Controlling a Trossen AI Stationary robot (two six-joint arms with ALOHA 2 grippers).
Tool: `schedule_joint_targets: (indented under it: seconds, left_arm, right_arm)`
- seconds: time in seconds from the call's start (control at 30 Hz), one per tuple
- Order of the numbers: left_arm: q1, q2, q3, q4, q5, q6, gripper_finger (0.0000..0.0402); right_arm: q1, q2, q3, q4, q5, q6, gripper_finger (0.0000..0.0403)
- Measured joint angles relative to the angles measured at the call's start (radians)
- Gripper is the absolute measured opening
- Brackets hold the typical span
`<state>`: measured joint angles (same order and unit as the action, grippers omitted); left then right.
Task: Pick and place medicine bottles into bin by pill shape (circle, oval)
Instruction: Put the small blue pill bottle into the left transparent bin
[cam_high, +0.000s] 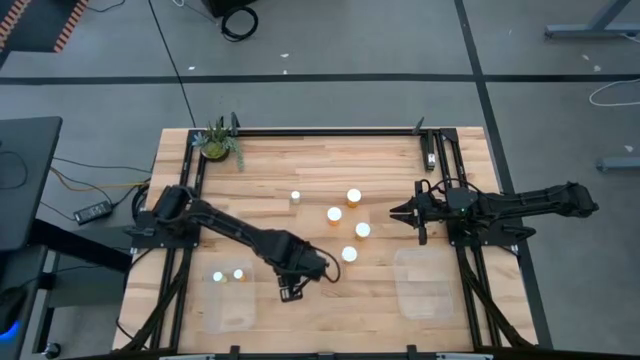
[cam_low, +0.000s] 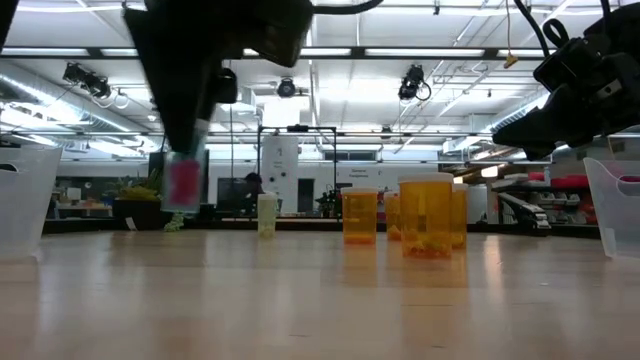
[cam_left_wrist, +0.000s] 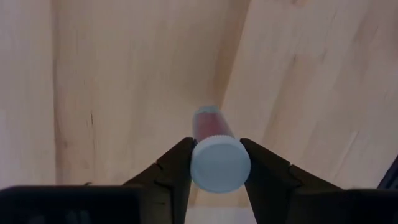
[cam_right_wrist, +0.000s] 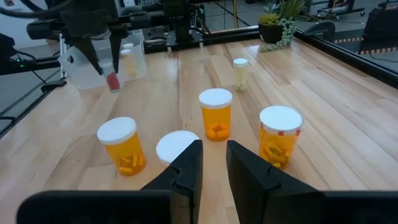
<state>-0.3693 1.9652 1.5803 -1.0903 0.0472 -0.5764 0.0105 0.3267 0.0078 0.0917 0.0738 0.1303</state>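
My left gripper (cam_high: 292, 290) is shut on a small bottle (cam_left_wrist: 208, 121) with a white cap and reddish contents. It is near the table's front, just right of the left clear bin (cam_high: 232, 300), which holds two small bottles (cam_high: 228, 275). The low view shows the held bottle (cam_low: 183, 183) above the tabletop. Several orange bottles with white caps (cam_high: 348, 225) and one small whitish bottle (cam_high: 295, 198) stand upright mid-table. My right gripper (cam_high: 400, 212) is narrowly open and empty, just right of the orange bottles (cam_right_wrist: 216, 115). My left gripper pinches the small bottle at its white cap end (cam_left_wrist: 219, 163) between the two fingers (cam_left_wrist: 177, 168). The fingers point down from above. The bottle hangs upright below them, cap up, lifted clear of the table (cam_low: 183, 183).
A second clear bin (cam_high: 425, 285) stands at the front right. A green potted plant (cam_high: 217, 140) sits at the far left corner. Black frame rails run along the table's left, right and far edges. Bare wood lies between the two bins.
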Motion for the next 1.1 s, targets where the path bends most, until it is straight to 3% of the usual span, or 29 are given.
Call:
schedule_joint_targets:
  seconds: [0.77,1.1]
  left_arm:
    - [-0.177,-0.05,0.0,-0.107,-0.002,-0.402,0.0123]
    - [-0.243,-0.13,0.0,-0.114,-0.004,-0.571,0.0137]
  right_arm:
    - [0.0,0.0,0.0,-0.001,0.0,0.0,0.0079]
    - [0.0,0.0,0.0,0.0,0.0,0.0,0.0079]
